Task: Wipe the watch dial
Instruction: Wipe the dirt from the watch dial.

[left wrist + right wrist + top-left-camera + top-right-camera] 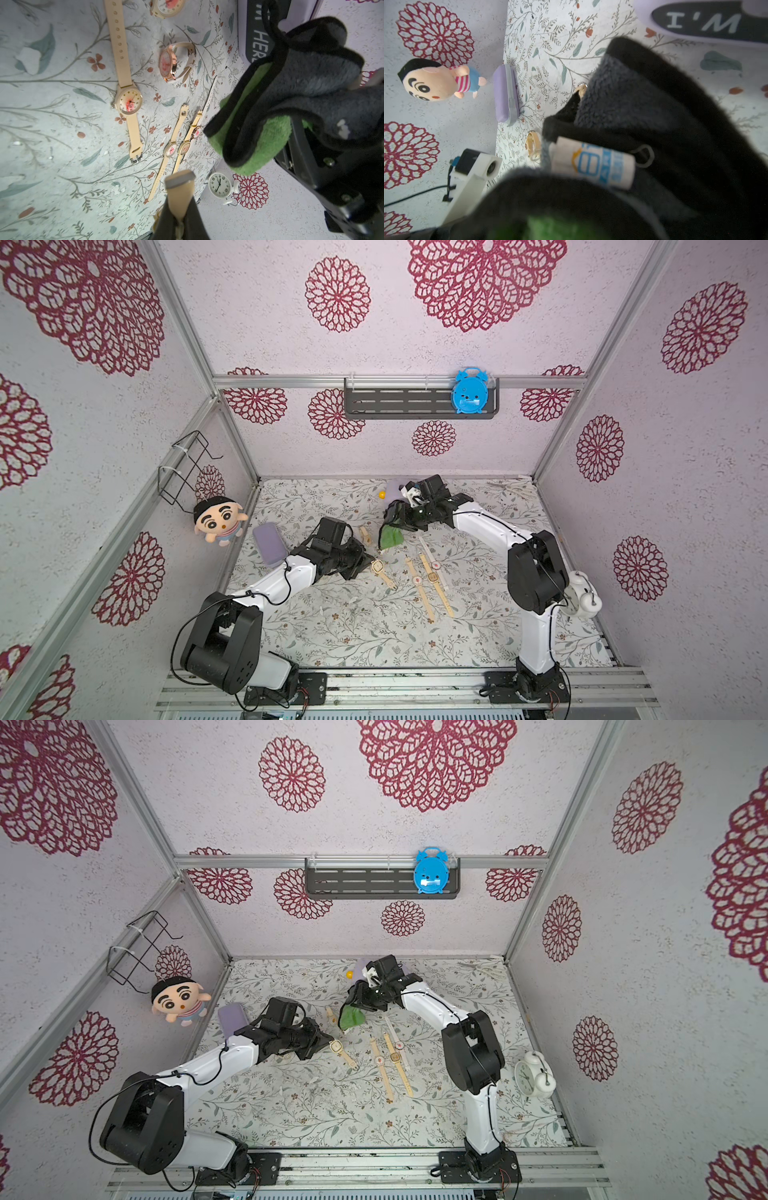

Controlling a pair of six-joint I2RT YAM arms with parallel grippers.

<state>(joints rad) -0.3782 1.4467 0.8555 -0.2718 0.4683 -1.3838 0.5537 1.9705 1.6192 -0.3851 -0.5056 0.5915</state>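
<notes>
Left wrist, lower centre: watch strap [180, 187] pinched in closed left claw [179, 207], unseen from above; cloth [391, 537] clamped in right claw [390, 526].

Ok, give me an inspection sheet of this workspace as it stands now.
Surface: floral table, small white scraps scattered.
Job's things: held watch, its strap in the left gripper; green cloth in the right gripper.
Clutter: other watches, purple case, white alarm clock, yellow ball.
Grippers: left gripper shut on the strap; right gripper shut on the green cloth.
Cables: black cables along both arms.
Surroundings: patterned walls, plush doll, wire basket, shelf with blue alarm clock.
</notes>
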